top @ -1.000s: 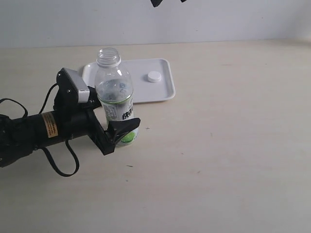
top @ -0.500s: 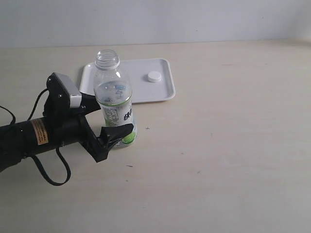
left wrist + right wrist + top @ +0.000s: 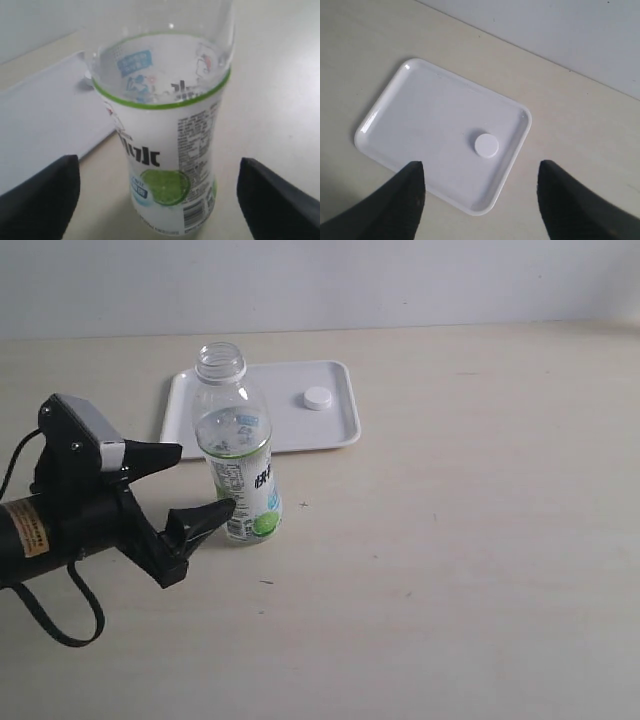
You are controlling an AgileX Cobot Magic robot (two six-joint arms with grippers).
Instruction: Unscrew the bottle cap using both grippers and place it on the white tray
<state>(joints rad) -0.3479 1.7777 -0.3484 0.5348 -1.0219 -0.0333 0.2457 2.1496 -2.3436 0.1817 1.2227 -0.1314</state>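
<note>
The left arm (image 3: 60,530) lay low over the desk (image 3: 450,540), its left claw (image 3: 203,480) spread wide, free of the upright bottle (image 3: 240,465) just ahead. The right claw (image 3: 481,172) hung parted above the white tray (image 3: 200,420) holding the bottle cap (image 3: 317,398).

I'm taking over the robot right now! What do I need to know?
Left gripper: open, facing the bottle, not touching it.
Right gripper: open, empty, above the white tray.
Bottle: upright on the table beside the tray, neck open.
Bottle cap: lying on the tray.
Done: cap off and placed.
Left: probably nothing except pulling both arms clear.
</note>
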